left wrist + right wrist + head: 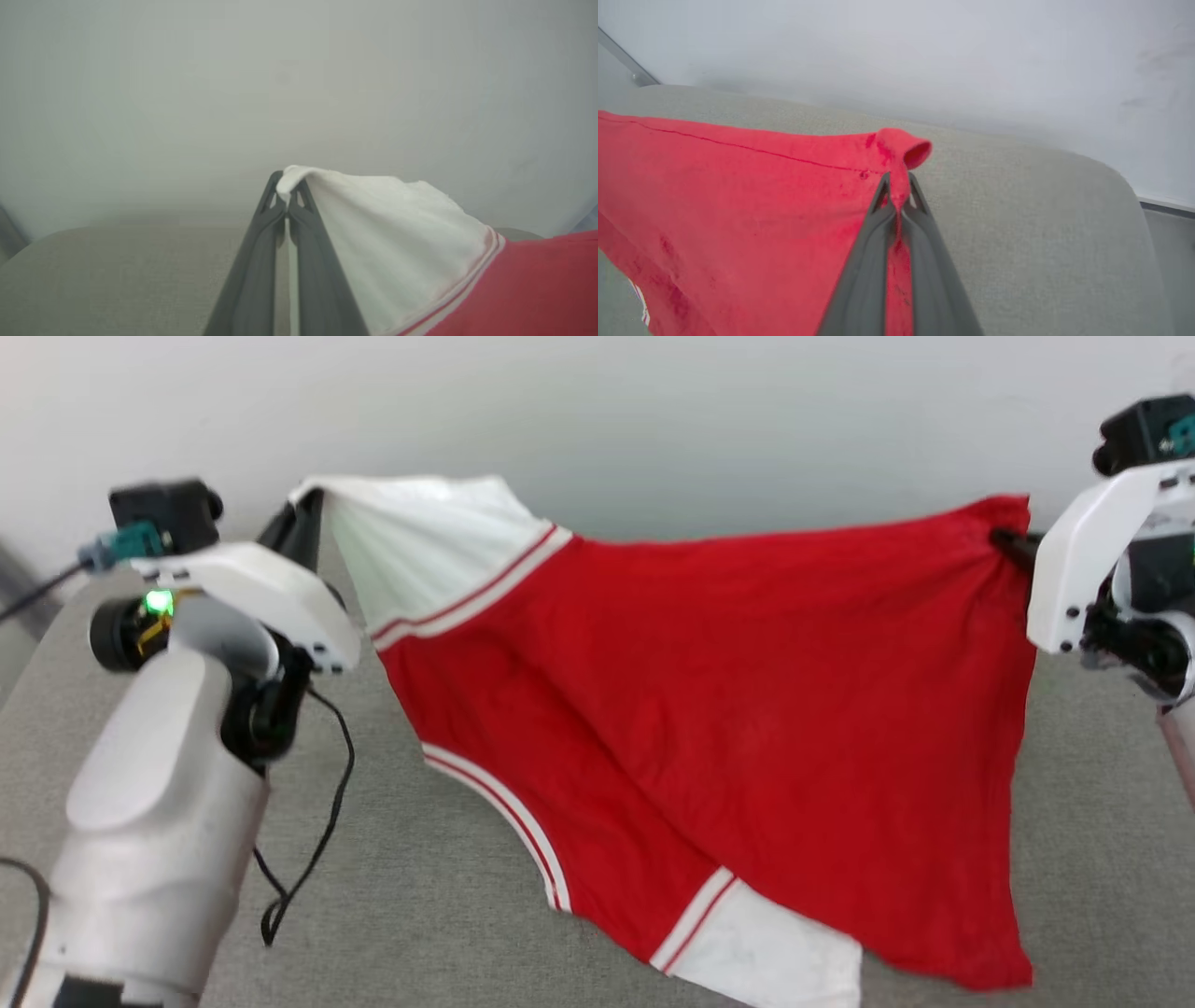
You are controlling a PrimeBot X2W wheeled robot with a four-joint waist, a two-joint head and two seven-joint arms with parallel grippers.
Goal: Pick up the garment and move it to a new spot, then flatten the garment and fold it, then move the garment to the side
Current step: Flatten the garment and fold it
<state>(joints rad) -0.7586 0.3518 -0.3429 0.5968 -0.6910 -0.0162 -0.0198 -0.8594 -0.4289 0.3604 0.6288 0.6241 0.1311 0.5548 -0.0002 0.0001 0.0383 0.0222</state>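
Holding the garment up in the air above the grey surface, stretched wide like a banner between both arms. Pinching the tip of one white sleeve with the left gripper, dark fingers pressed flat together on the cloth, high over the left end of the grey surface. Clamping a red hem corner with the right gripper, likewise closed tight on fabric, high over the right end of the grey surface.

Sagging from that taut top edge down toward the near side of the grey surface, with the second white sleeve and the lowest red folds reaching it or nearly so; cannot tell whether touching. Probably held this way to let the shirt's own weight pull out creases and to carry it to a new spot on the grey surface before laying it flat. Flattening and folding judged not yet begun.

Showing plain red knit, thin and limp, draping in long diagonal folds. Edged with white-and-red striped trim along the curved neckline and at both sleeve seams. Looks like woven upholstery underneath: matte, finely textured, rounded at the corners. Backed by a bare pale wall beyond the far edge of the grey surface. Trailing a thin black cable from the left forearm, above the grey surface.
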